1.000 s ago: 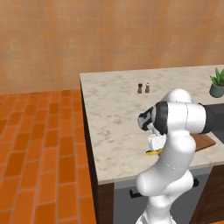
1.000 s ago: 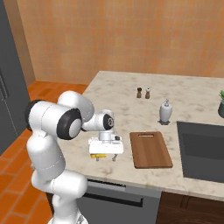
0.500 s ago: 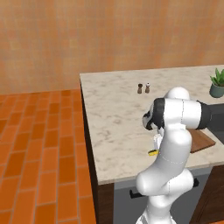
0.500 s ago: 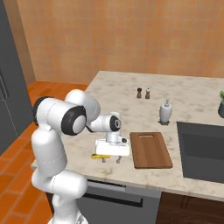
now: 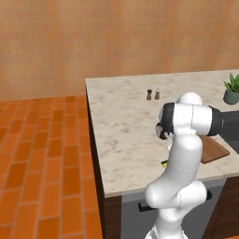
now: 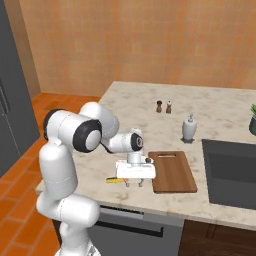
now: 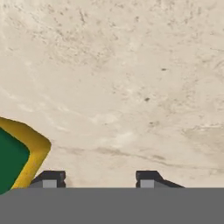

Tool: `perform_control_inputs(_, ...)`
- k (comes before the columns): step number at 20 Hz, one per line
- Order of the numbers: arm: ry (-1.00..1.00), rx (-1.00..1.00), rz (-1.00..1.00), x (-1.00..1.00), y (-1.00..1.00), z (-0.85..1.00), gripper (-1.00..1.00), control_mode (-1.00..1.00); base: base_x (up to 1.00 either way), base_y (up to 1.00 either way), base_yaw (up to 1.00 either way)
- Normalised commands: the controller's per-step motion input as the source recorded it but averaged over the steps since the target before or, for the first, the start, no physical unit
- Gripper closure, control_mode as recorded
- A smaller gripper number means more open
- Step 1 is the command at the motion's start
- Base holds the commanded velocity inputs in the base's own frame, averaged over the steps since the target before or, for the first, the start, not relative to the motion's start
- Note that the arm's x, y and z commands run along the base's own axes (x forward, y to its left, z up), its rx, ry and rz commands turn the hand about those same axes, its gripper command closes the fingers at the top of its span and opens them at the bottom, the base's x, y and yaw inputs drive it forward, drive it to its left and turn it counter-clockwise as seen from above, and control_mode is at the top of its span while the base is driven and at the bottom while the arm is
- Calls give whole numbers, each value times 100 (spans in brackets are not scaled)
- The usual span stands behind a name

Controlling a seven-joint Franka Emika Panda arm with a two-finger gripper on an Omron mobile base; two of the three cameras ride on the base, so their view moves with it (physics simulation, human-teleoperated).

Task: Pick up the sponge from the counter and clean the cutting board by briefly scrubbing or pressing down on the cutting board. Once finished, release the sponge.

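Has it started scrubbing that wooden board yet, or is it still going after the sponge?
Nothing looks finished yet. The small green-and-yellow sponge lies on the beige marble counter, off to one side of the open gripper, not between its fingers. The gripper hangs low beside the reddish-brown wooden cutting board. Grasping, scrubbing the board and releasing all remain.

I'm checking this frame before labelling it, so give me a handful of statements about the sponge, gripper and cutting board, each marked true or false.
1. The sponge lies on the counter, not held. True.
2. The gripper is shut on the sponge. False: its fingertips stand apart over bare counter, with the sponge off to one side.
3. The cutting board is bare. True.
4. The sponge rests on the cutting board. False: it sits on the counter beside the board, on the side away from the sink.
5. Two small shakers stand on the counter. True.
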Motion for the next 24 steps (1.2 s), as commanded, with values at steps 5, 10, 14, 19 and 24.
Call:
perform_control_inputs(5,-20,-25,0,-100,-37,-100,-100,-100,0,0,0)
perform_control_inputs(10,-27,-6,2,-100,-25,0,-100,-100,0,0,0)
perform_control_inputs(14,-16,27,5,-82,0,100,-100,-100,0,0,0)
perform_control_inputs(19,-17,32,4,-32,2,100,-100,-100,0,0,0)
perform_control_inputs(24,-34,18,4,-7,28,100,-100,-100,0,0,0)
